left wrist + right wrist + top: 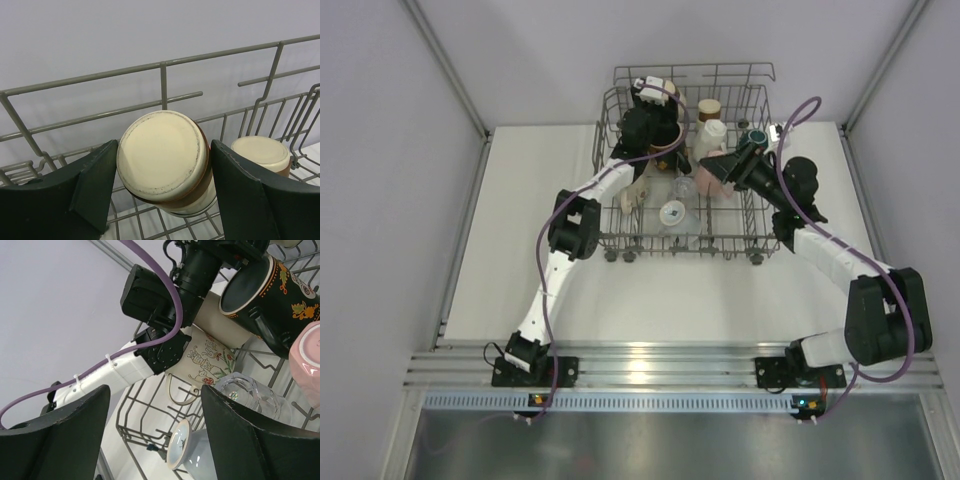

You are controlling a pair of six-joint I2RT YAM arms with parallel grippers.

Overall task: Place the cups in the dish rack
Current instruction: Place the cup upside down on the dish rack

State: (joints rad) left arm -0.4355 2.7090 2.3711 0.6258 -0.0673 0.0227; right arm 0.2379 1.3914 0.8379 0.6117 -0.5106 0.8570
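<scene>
Overhead: the dish rack sits at 12 o'clock, the left gripper over its 11 o'clock corner and the right gripper reaching in from 3. Left wrist: the brown-banded cup, base toward us, looks pinched between both fingers, inside the rack. Right wrist: jaws wide, holding nothing, with a black mug and a clear glass racked beyond.

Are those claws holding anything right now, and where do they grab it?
The left gripper grips the brown-banded cup by its sides, between its fingers. The right gripper is open and empty.
</scene>
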